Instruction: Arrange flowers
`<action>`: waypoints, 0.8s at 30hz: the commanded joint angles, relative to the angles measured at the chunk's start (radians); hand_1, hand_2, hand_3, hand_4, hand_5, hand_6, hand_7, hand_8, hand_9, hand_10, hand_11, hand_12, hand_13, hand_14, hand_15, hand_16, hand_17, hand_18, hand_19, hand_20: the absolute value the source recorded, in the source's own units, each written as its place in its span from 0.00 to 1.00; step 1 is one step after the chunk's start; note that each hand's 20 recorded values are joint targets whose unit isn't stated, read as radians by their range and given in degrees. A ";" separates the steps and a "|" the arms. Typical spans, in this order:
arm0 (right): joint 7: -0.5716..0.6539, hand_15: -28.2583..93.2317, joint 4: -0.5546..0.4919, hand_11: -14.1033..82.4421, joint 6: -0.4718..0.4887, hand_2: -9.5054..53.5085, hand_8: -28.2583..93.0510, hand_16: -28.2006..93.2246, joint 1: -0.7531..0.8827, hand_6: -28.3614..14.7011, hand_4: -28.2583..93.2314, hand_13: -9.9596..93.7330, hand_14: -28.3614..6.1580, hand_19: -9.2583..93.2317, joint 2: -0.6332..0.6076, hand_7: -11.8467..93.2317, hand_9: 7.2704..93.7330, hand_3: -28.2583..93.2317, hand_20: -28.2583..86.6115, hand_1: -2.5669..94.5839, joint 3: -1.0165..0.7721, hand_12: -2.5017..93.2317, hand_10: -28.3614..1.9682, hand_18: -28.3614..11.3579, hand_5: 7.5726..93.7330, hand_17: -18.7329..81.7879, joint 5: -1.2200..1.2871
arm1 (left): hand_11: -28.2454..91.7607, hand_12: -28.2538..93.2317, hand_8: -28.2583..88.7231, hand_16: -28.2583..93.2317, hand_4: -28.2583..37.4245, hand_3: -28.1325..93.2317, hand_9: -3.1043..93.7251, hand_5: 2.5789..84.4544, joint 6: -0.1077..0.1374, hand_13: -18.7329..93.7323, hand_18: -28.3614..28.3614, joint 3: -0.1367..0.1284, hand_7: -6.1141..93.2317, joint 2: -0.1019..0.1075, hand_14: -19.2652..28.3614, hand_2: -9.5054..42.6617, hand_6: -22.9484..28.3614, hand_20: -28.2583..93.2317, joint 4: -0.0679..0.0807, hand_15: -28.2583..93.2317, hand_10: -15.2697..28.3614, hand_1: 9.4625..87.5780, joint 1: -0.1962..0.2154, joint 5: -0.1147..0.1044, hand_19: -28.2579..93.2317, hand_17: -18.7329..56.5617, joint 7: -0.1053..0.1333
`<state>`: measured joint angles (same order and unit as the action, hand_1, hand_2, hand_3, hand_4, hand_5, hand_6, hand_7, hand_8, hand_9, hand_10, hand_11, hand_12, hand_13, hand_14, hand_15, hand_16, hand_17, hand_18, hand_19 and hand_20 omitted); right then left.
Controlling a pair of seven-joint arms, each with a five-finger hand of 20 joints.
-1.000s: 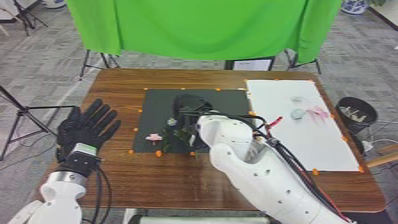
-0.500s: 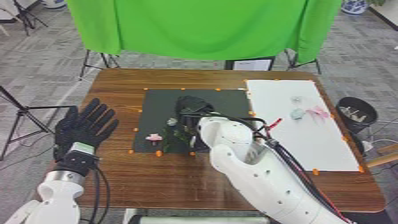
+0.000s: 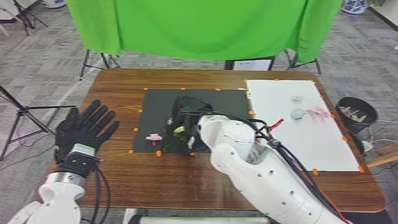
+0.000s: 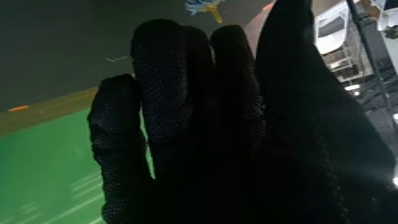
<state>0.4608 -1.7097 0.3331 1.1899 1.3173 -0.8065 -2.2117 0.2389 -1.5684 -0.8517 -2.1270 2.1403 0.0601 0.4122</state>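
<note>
Beyond the black mat, a hand could pass over bare table; on its near side, room lies between the arms. The right hand obstructs its middle, a pink flower its near left corner.
</note>
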 commanded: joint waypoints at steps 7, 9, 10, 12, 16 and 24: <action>0.013 0.66 -0.086 0.33 -0.040 0.00 0.13 0.47 0.022 0.65 0.00 0.76 0.55 0.88 -0.052 0.35 0.71 0.78 0.61 0.53 -0.064 0.22 0.52 0.14 0.66 0.53 0.011 | 0.43 0.35 0.18 0.18 0.00 0.82 0.45 0.54 -0.009 0.42 0.79 0.001 0.21 -0.008 0.75 0.48 0.63 0.34 -0.011 0.56 0.72 0.23 0.019 -0.006 0.55 0.15 0.012; 0.029 0.66 -0.118 0.32 -0.083 0.00 0.13 0.47 0.033 0.65 0.00 0.76 0.55 0.88 -0.095 0.35 0.70 0.78 0.61 0.52 -0.101 0.22 0.51 0.14 0.65 0.53 0.012 | 0.43 0.35 0.18 0.18 0.00 0.82 0.45 0.54 -0.011 0.42 0.79 -0.003 0.21 -0.007 0.75 0.48 0.63 0.34 -0.013 0.56 0.72 0.23 0.025 -0.005 0.56 0.15 0.018; 0.033 0.66 -0.135 0.32 -0.097 0.00 0.13 0.47 0.041 0.64 0.00 0.76 0.55 0.88 -0.117 0.35 0.69 0.79 0.61 0.52 -0.126 0.22 0.51 0.14 0.65 0.53 0.014 | 0.43 0.35 0.18 0.18 0.00 0.82 0.45 0.54 -0.013 0.42 0.79 -0.006 0.21 -0.004 0.75 0.48 0.63 0.34 -0.016 0.56 0.72 0.23 0.030 -0.006 0.56 0.15 0.025; 0.054 0.66 -0.164 0.32 -0.116 0.00 0.13 0.47 0.063 0.63 0.00 0.75 0.54 0.88 -0.170 0.34 0.68 0.80 0.61 0.50 -0.177 0.21 0.50 0.14 0.64 0.53 0.019 | 0.43 0.35 0.18 0.18 0.00 0.82 0.45 0.54 -0.013 0.42 0.79 -0.012 0.21 -0.002 0.75 0.48 0.63 0.34 -0.019 0.56 0.72 0.23 0.035 -0.006 0.56 0.15 0.031; 0.103 0.67 -0.181 0.30 -0.157 0.00 0.13 0.47 0.103 0.60 0.00 0.73 0.52 0.87 -0.281 0.32 0.63 0.82 0.61 0.48 -0.269 0.21 0.47 0.14 0.59 0.52 0.030 | 0.43 0.35 0.18 0.18 0.00 0.83 0.45 0.54 -0.008 0.42 0.79 -0.025 0.21 -0.002 0.75 0.48 0.63 0.34 -0.025 0.56 0.72 0.23 0.048 -0.009 0.55 0.15 0.042; 0.134 0.65 -0.203 0.25 -0.071 0.00 0.13 0.45 0.242 0.62 0.00 0.73 0.52 0.87 -0.477 0.30 0.57 0.84 0.60 0.50 -0.434 0.18 0.55 0.15 0.55 0.52 -0.063 | 0.43 0.35 0.18 0.18 0.00 0.83 0.45 0.54 -0.007 0.42 0.79 -0.045 0.21 -0.003 0.75 0.48 0.63 0.34 -0.032 0.56 0.71 0.23 0.067 -0.009 0.55 0.15 0.053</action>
<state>0.5785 -1.9114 0.1934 1.3100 1.0445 -1.1134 -2.1673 0.2381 -1.5967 -0.8517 -2.1489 2.1855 0.0535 0.4568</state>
